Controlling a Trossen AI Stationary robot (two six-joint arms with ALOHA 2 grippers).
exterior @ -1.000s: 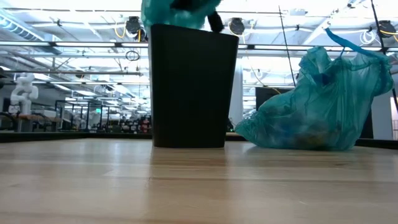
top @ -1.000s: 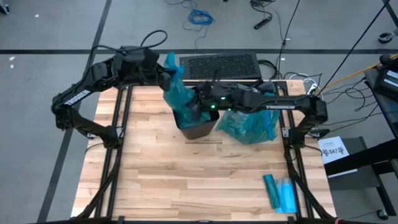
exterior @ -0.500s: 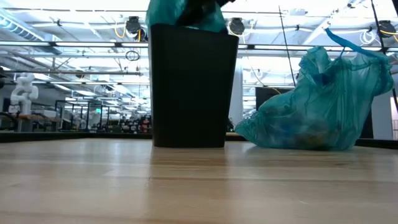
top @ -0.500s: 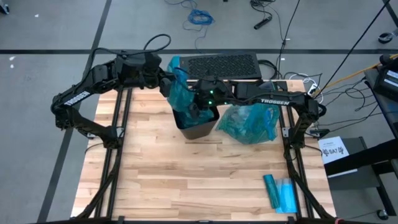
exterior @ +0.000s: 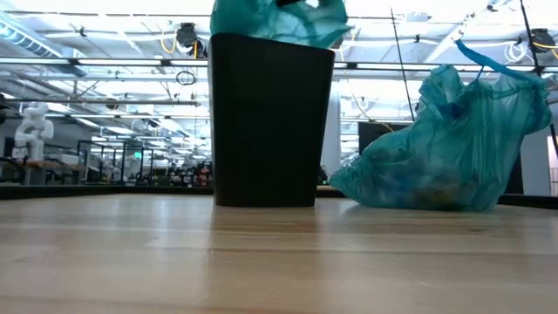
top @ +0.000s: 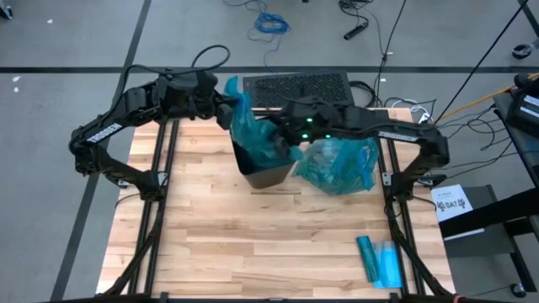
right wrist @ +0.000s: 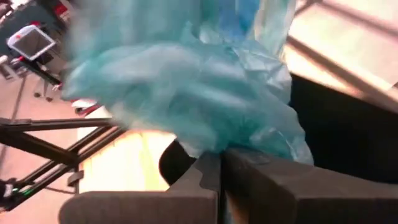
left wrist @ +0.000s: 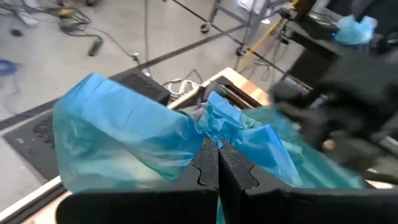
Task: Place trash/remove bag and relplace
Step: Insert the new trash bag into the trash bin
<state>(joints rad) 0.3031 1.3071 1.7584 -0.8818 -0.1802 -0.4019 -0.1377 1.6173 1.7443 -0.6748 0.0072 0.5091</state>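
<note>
A black bin (top: pixel 268 172) (exterior: pixel 270 122) stands upright on the table's far half. A fresh teal bag (top: pixel 255 133) (exterior: pixel 279 19) bulges out of its mouth. My left gripper (top: pixel 227 109) (left wrist: pixel 217 163) is shut on the bag at the bin's far-left side. My right gripper (top: pixel 289 140) (right wrist: pixel 221 167) is shut on it above the bin's right rim. A full, tied teal bag (top: pixel 338 165) (exterior: pixel 445 148) rests on the table right of the bin. The paper wads are hidden; only dim shapes show through the full bag. My left gripper pinches a gathered fold of the fresh bag's upper edge (left wrist: pixel 208 127) between its two fingers, coming from the table's left, raised above the bin's far-left rim. The film spreads out to both sides beyond the fingers. My right gripper pinches bunched film of the same bag (right wrist: pixel 249 134) between its shut fingers, over the bin's dark right rim (right wrist: pixel 336 124). It comes from the table's right. The bag billows up past the fingers; how many layers are caught I cannot tell.
A flat blue-teal packet (top: pixel 379 261) lies near the table's near right corner. A black perforated mat (top: pixel 299 88) sits just past the far edge. Bare wood (top: pixel 253 244) fills the near half of the table, between the dark frame rails at either side.
My right gripper has moved toward the table's right, drawing the fresh bag with it. The bag, bunched at the bin's left before, now spreads across the whole mouth and over the right rim. The bin and the full bag stayed put.
</note>
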